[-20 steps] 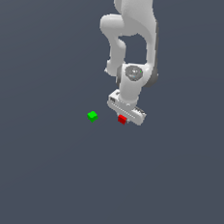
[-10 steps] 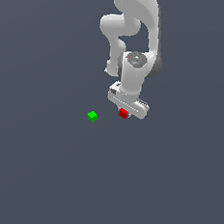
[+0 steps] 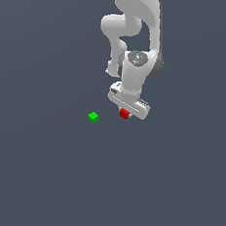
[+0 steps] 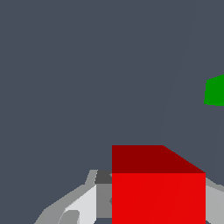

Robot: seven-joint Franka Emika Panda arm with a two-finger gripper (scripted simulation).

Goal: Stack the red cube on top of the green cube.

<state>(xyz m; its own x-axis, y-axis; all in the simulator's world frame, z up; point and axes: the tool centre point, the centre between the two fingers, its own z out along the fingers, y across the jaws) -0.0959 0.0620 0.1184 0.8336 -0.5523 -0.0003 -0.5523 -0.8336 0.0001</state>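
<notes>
The red cube sits between the fingers of my white gripper, which is shut on it and holds it a little above the grey floor. In the wrist view the red cube fills the space between the two grey fingers. The green cube rests on the floor to the exterior view's left of the gripper, apart from it. It also shows at the edge of the wrist view, partly cut off.
A plain dark grey floor spreads all around. The white arm rises behind the gripper.
The gripper has risen a little with the red cube held in it. The green cube has not moved.
</notes>
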